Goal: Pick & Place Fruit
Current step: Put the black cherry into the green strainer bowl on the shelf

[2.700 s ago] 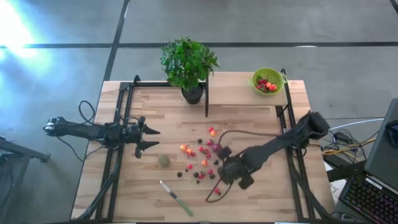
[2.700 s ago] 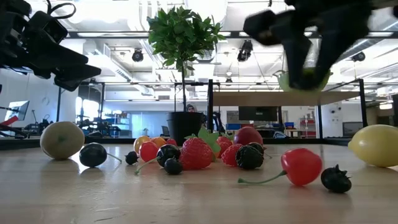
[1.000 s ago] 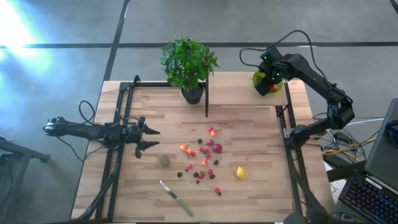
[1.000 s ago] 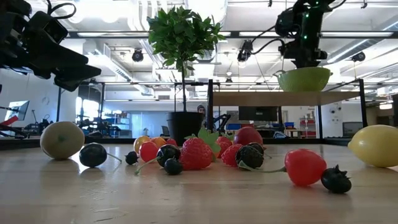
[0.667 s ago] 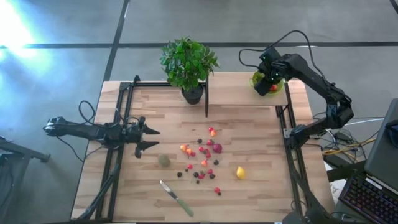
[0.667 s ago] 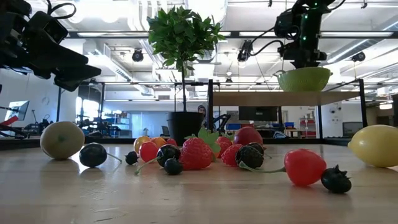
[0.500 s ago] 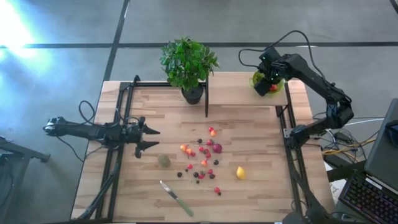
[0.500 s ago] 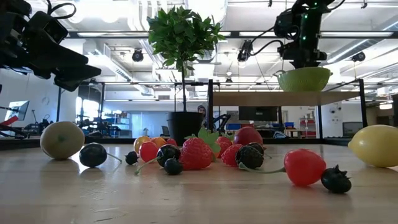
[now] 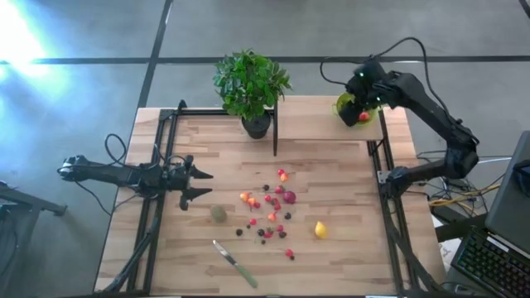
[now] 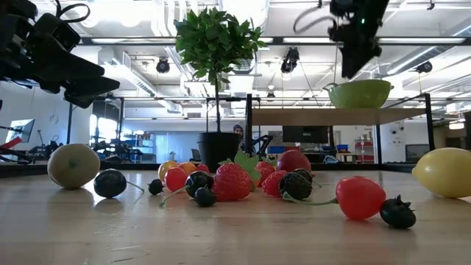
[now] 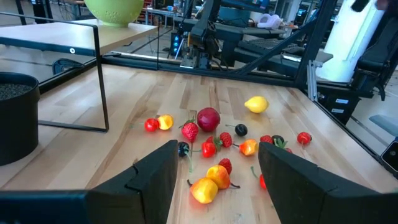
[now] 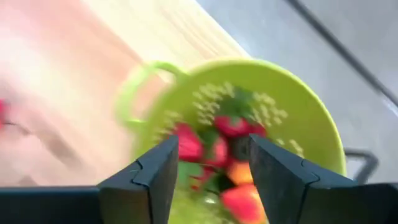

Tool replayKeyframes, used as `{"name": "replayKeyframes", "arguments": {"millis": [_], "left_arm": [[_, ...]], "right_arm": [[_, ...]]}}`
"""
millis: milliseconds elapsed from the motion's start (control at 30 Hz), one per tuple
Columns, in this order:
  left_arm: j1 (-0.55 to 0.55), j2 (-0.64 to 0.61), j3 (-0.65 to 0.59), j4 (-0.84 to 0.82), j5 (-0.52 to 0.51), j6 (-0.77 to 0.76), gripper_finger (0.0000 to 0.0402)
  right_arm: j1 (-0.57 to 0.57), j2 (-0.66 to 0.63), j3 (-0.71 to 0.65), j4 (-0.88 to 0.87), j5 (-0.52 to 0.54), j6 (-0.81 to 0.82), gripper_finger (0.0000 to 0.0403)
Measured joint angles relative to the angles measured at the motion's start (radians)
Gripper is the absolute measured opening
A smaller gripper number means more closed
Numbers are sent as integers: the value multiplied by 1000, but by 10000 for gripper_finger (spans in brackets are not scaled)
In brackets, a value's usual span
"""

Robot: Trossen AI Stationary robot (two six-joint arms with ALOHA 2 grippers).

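The right pincer (image 9: 358, 93), jaws apart and empty, hovers over the bowl (image 9: 349, 103), far from the bench's fruit (image 9: 271, 209).

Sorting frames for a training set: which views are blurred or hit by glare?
Right wrist view: motion blur smears the green bowl and its fruit. High view: window glare washes out the floor's upper-left corner. Low view: bright ceiling lights behind the plant. Left wrist view: sharp, evenly lit.
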Motion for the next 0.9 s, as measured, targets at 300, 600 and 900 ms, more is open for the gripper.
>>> {"name": "replayKeyframes", "arguments": {"millis": [300,600,900], "left_arm": [[0,0,0,0,0,0,229],[0,0,0,0,0,0,229],[0,0,0,0,0,0,229]], "right_arm": [[274,-114,-6,68,0,49,134],[708,-100,-45,214,17,89,95],[1039,57,-54,369,36,23,71]]}}
